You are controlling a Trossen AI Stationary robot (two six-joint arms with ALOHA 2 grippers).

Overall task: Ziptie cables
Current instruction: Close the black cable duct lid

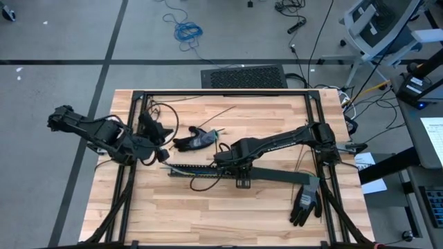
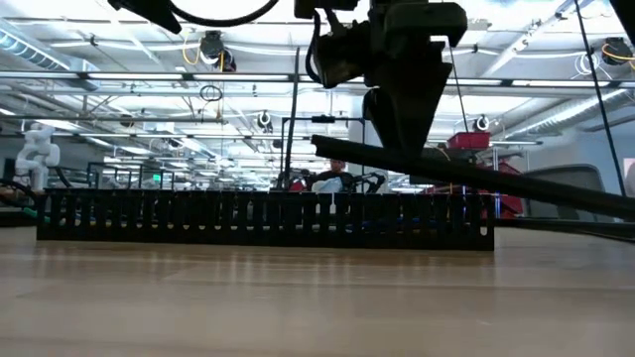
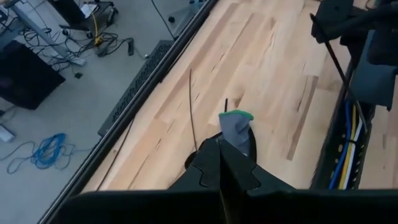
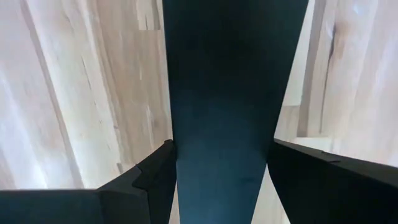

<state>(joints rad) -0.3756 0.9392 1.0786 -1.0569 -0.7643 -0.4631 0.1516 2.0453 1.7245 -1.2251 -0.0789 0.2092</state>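
Note:
A black slotted duct (image 2: 268,220) lies along the middle of the table, also seen from above as the duct (image 1: 190,170). The cables (image 3: 348,149), blue, yellow and white wires, lie inside it. My right gripper (image 1: 239,166) points down over the duct and is shut on a long flat black duct cover (image 2: 496,178). My left gripper (image 3: 221,171) is shut at the table's left, short of a grey glove (image 3: 236,130); I see nothing plainly between its fingers. My right gripper pinches the duct cover (image 4: 224,93) across its width, one finger (image 4: 152,171) on each long edge, not far from one end. The fingers come from above, pointing down. That end hangs above the duct, and the cover slants away toward the table's right.
A grey glove with a green tip (image 1: 197,140) lies just beyond the left gripper. A black glove (image 1: 304,204) lies near the front right. A thin black wire (image 3: 193,112) lies on the wood. A black frame (image 1: 221,93) borders the table.

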